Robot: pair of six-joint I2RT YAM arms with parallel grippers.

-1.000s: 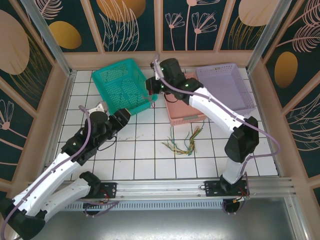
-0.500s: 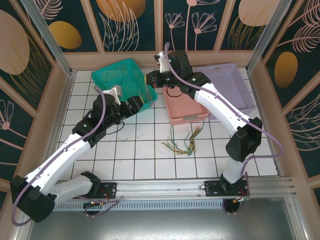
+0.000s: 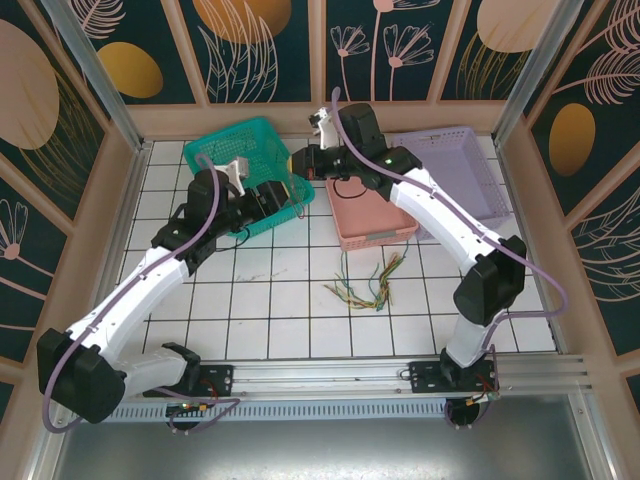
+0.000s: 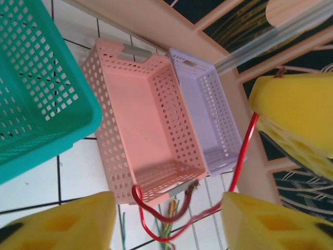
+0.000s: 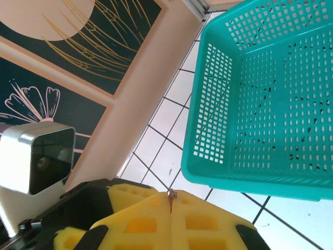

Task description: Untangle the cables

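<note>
Cables (image 3: 368,285) lie tangled on the white tiled table (image 3: 260,310), just in front of the pink basket (image 3: 375,236); dark floral panels (image 3: 250,40) wall the cell. I see the right gripper (image 5: 170,202) pinched together on a red cable (image 4: 240,156); the left gripper (image 4: 166,221) stands apart, that cable hanging between its pads.

Top external: high behind arm bases (image 3: 440,375), looking down on tiled table (image 3: 300,300). Left wrist: close on pink basket (image 4: 140,130). Right wrist: close on teal basket (image 5: 270,104), shared by all views.
</note>
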